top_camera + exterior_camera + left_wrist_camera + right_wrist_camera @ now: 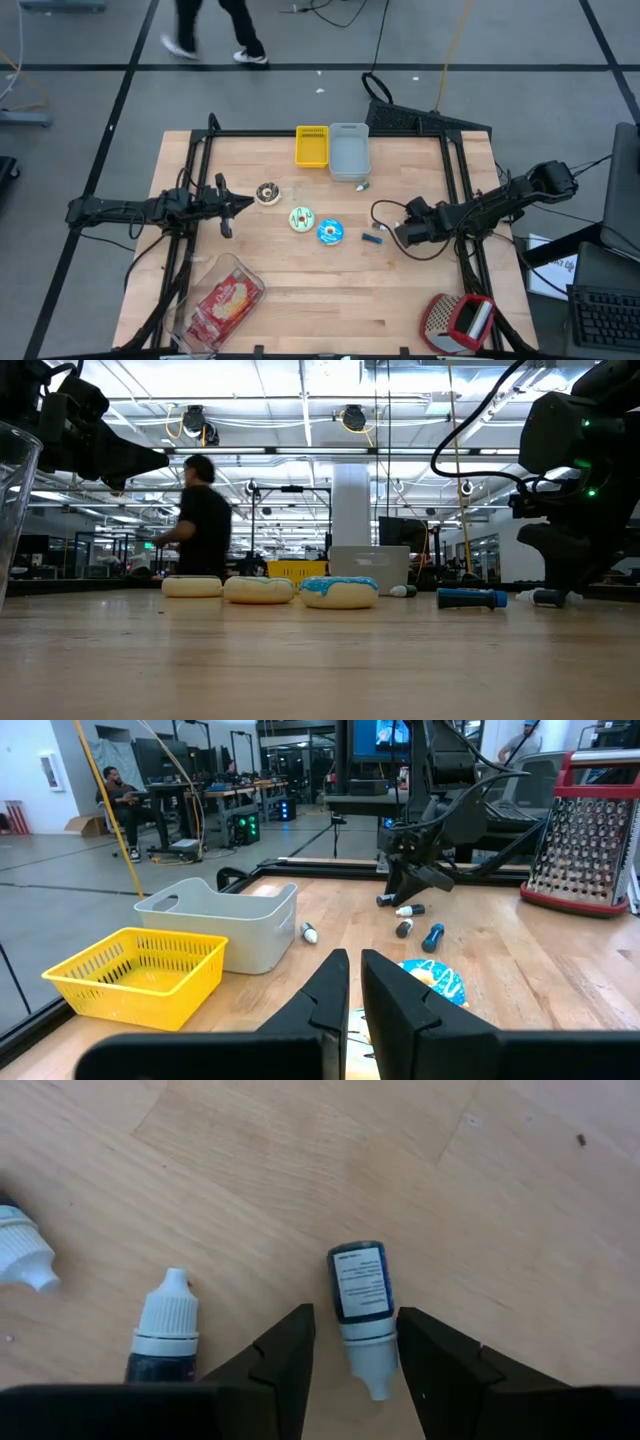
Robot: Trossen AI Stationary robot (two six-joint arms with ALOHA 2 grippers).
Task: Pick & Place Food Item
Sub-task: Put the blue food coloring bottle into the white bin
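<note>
**Visitor:** Right claw (400, 236), seen from above, sits right of centre over some small bottles (373, 239). The left claw (245, 203) waits at the left, near the brown doughnut (267, 193).

**Technician:** Any room to move?

**Visitor:** Plenty of bare wood across the lower middle of the table (330, 300). The doughnuts slant down through the centre: brown, then the green-iced doughnut (301, 219), then the blue-iced doughnut (330, 232). A yellow basket (311, 146) and a grey bin (349, 150) stand side by side at the top edge. There's a clear container (222, 303) at lower left and a metal grater (460, 320) at lower right.

**Technician:** And at table height?

**Visitor:** Three puffy rings in a row, with a person (205, 520) behind them. The right arm is a dark bulk at the right, and I can't make out its fingers there.

**Technician:** Left wrist camera?

**Visitor:** That claw's fingers almost meet, with nothing in them. They half hide the blue-iced doughnut. The basket is open mesh and the bin is smooth-walled.

**Technician:** Right wrist?

**Visitor:** The fingers are spread, straddling a dark-blue dropper bottle (360, 1295) lying flat. Wood shows on one side of it, so it isn't pinched. A second dropper bottle (165, 1330) lies beside it, and a white cap (22, 1255) is cut off at the left edge.
</note>
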